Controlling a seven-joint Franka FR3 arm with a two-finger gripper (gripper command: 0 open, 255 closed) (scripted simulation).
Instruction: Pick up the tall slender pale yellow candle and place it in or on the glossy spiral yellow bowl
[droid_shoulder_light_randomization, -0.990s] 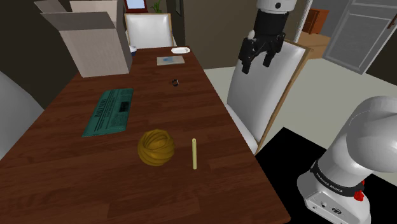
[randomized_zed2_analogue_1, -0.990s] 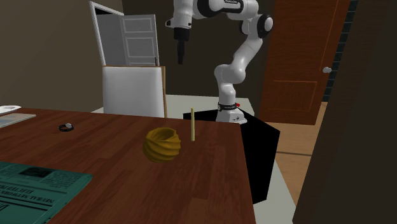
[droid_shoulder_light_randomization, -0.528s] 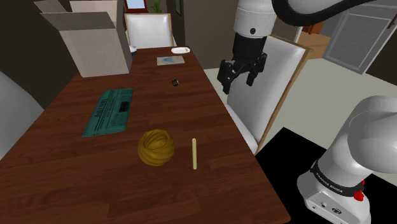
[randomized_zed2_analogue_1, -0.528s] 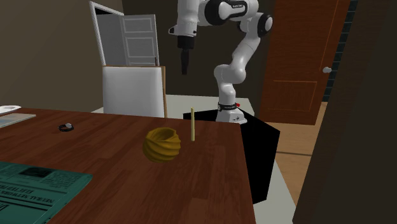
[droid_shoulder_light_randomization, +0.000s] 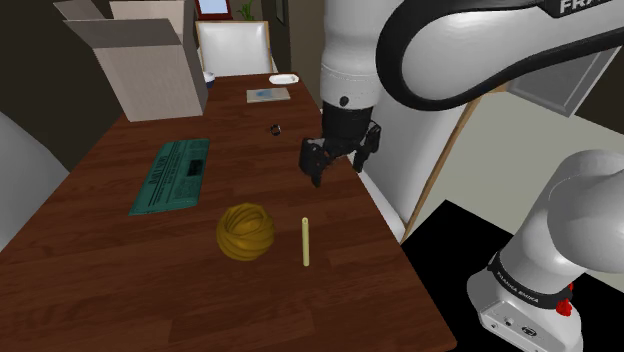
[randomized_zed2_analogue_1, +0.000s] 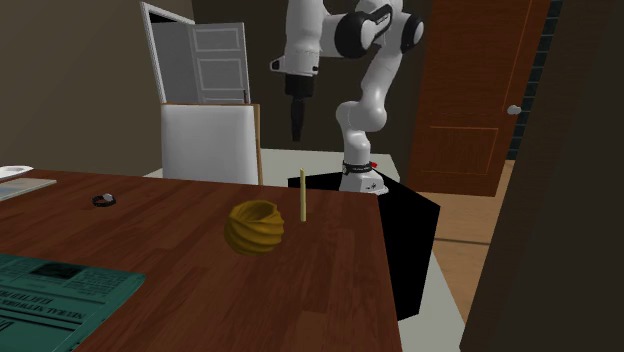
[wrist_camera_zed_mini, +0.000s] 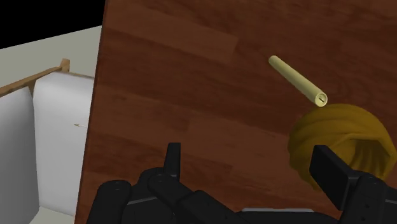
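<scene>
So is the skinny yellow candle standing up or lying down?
Standing up. In the second exterior view the candle rises straight from the table, beside the bowl, with nothing touching it.

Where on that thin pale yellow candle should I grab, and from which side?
I'd take the thin pale yellow candle by its upper shaft, with the hand coming straight down. It stands upright, its top clear above the rim of the ribbed yellow bowl close beside it.
</scene>
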